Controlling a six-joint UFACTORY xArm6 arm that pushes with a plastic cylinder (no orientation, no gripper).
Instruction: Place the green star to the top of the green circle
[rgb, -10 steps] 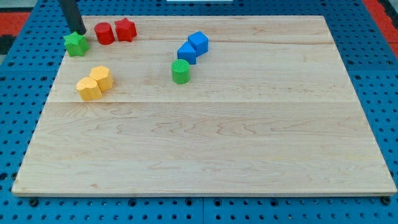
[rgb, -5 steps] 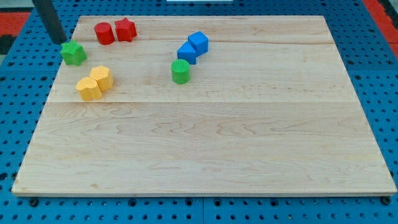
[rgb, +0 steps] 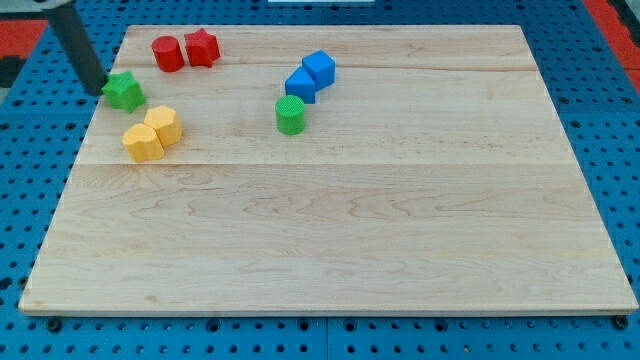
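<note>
My tip sits at the view's left edge of the wooden board, right against the left side of the green star; the rod slants up from there toward the view's top left corner. The arm carries no fingers at all, only this straight dark rod, so nothing is clamped or held: the tip merely touches, or very nearly touches, the star's left points.

The green star lies near the board's top left corner, well apart from the green circle, which stands further toward the view's right and slightly lower. Just above the circle, two blue blocks rest touching one another, the upper right one a cube. Above and to the right of the star are a red cylinder and a red star, side by side. Just below the green star, two yellow blocks press together.
</note>
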